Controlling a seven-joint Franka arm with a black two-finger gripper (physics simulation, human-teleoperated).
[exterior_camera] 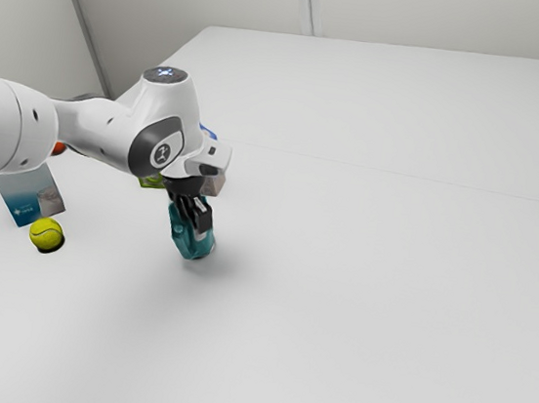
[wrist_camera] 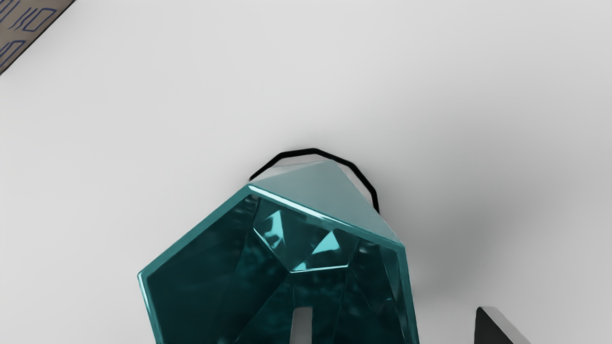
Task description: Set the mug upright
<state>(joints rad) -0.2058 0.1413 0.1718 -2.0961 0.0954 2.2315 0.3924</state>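
This looks like a lab or test room, though its exact kind is unclear: a white robot arm (exterior_camera: 101, 132) reaches over a broad, plain white worktop (exterior_camera: 364, 311), with pale grey walls (exterior_camera: 449, 17) beyond.

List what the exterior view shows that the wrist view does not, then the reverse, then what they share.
Exterior view: the robot arm's white links, a tennis ball, a teal-and-white box and a part-hidden red object.

Wrist view: the teal mug's faceted inside, a fingertip over it.

Both: mug, black gripper, white tabletop.
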